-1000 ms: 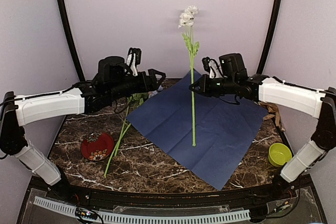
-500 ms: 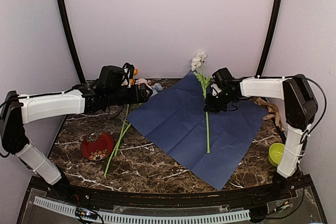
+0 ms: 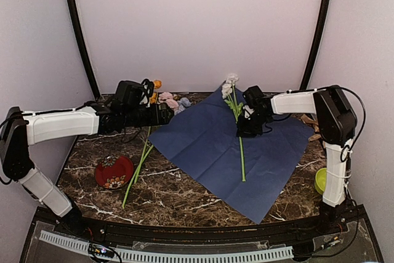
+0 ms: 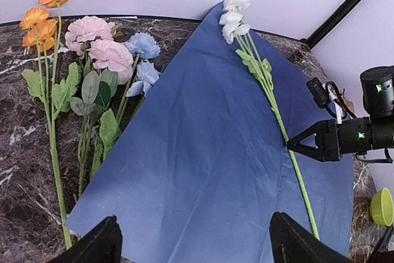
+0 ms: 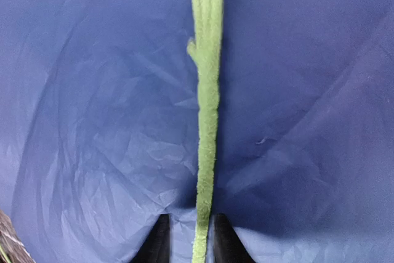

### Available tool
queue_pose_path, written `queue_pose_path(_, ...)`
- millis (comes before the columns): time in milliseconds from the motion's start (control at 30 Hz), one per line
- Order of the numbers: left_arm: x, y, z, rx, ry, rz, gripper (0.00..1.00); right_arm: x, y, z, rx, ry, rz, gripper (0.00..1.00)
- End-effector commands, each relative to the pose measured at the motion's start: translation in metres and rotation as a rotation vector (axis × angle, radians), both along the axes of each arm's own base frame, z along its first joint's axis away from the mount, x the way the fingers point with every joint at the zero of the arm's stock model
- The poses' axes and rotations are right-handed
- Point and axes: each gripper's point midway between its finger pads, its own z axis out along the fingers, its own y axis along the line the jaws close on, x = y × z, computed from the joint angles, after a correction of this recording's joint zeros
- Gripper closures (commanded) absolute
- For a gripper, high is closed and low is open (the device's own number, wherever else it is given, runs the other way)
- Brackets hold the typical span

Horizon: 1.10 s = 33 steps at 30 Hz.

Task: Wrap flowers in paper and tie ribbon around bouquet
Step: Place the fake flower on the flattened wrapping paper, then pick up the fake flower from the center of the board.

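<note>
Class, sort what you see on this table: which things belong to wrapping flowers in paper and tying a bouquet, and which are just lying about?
Belong to the job:
- white flower, lying on the paper
- paper, navy side up
- orange, pink and blue flowers, on the table beside the paper

Just lying about:
- red dish
- green cup

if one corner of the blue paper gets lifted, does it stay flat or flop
Probably flops: the paper looks thin, with fold lines and wrinkles. It seems light, so a pull may drag the whole sheet. The white flower lying on it would likely slide.
</note>
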Motion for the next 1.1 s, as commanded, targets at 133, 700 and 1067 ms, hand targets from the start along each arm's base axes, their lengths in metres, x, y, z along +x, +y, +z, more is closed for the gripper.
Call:
queue_pose_path(133,0.015,0.065,-0.036,0.068,0.126,0.131,0.25,0.012,-0.014,0.041,-0.094,-0.104,-0.01,0.55)
queue_pose_path(700,-0.009,0.092,-0.134,0.127,0.418,0.046,0.71,-0.027,0.009,0.069,-0.175,-0.159,0.1,0.5)
queue_pose_path(1067,-0.022,0.095,-0.166,0.167,0.507,0.035,0.78,-0.029,0.015,0.065,-0.166,-0.155,0.12,0.5)
